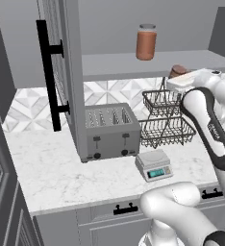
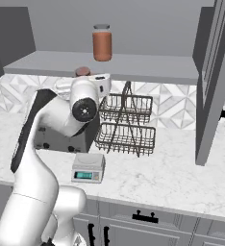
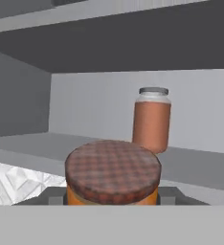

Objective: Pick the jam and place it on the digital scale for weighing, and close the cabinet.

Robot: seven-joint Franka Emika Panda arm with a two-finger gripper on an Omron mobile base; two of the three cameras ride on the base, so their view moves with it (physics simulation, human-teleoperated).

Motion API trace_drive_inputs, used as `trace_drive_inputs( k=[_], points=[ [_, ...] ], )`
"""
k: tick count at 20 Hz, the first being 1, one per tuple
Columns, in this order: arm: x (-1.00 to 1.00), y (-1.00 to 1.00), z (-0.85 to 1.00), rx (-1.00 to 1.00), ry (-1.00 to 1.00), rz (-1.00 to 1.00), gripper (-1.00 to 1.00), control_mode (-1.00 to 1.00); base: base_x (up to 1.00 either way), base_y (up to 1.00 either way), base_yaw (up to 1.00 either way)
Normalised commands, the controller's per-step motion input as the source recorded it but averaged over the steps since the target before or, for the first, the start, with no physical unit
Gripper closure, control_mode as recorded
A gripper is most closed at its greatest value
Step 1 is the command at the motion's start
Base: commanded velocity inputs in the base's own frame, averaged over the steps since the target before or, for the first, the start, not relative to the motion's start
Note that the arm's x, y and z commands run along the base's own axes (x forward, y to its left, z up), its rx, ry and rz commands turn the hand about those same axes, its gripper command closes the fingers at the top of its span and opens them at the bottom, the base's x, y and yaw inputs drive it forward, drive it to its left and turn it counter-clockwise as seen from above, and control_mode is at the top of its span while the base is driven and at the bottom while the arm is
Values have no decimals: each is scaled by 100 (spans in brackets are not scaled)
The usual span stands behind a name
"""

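The white arm rises from the near side, bends at its dark elbow and reaches up and far, with the hand held about level. The gripper (image 3: 112, 198) is closed on the jam (image 3: 112, 173), one finger tip on each side of the jar.

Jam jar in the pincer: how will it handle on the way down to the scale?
The jam is squat and wider than tall, so it probably won't tip when set on the digital scale. It looks rigid, likely glass, so possibly slick and breakable if dropped. On its side, the round body could roll.
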Motion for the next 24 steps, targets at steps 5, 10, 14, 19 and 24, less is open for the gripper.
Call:
trace_drive_inputs(
  k=[5,10,14,19,24],
  points=[
    [-96,-1,-51,0,19,22,100,-100,0,0,0],
    [-49,0,-94,-2,10,30,100,-100,0,0,0],
    [-6,0,-100,0,-2,35,100,-100,0,0,0],
    [17,5,-96,0,0,25,100,-100,0,0,0],
    [53,4,-70,0,2,11,100,-100,0,0,0]
  ],
)
